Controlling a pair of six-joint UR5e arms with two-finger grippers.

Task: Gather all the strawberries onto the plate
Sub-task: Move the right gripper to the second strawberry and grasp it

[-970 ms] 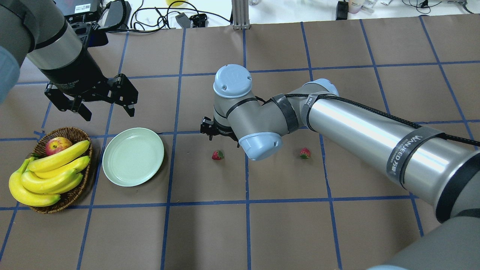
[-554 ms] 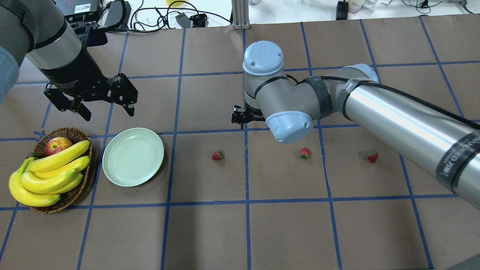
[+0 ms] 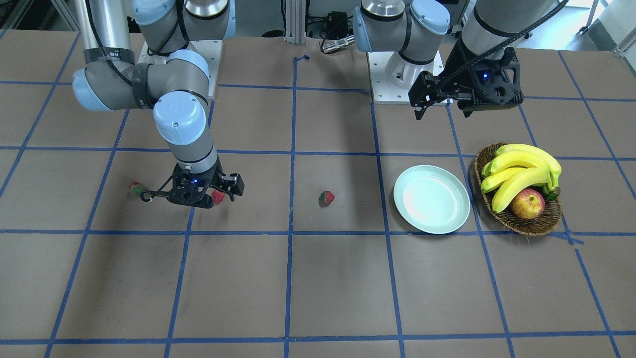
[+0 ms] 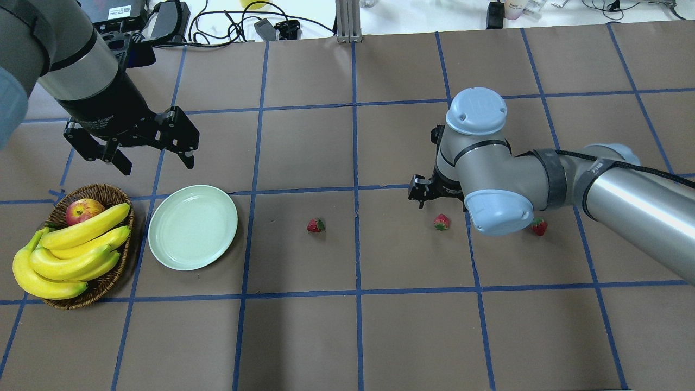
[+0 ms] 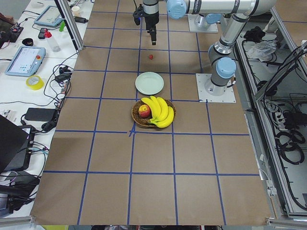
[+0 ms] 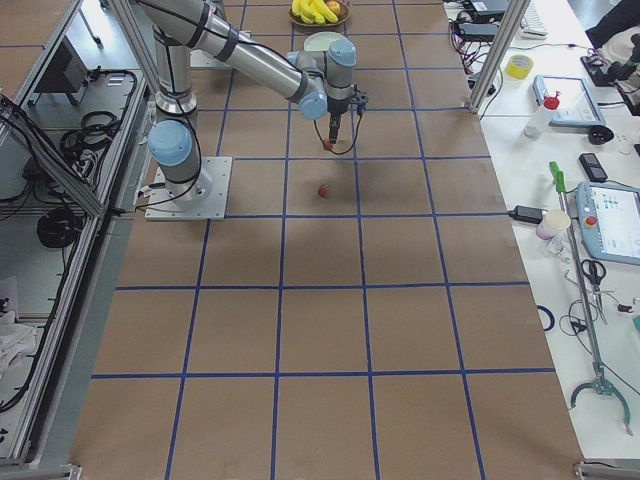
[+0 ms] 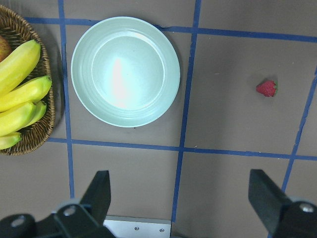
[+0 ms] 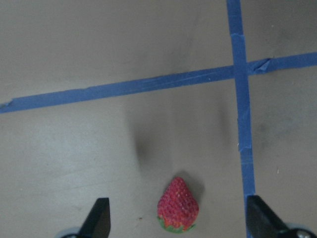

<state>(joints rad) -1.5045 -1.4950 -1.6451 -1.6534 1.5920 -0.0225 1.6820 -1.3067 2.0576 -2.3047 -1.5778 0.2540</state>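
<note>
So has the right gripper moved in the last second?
Yes. In the overhead view the right gripper went rightward, away from the plate: from by the left strawberry to by the middle strawberry.

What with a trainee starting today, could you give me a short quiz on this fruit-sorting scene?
1. How many strawberries are on the plate so far?
2. True or false: the left gripper is shut on a strawberry.
3. The right gripper is poised, open, over which one?
A. the strawberry nearest the plate
B. the middle strawberry
C. the strawberry farthest from the plate

Key: 1. Zero. 2. False; it is open and empty. 3. B.
</note>
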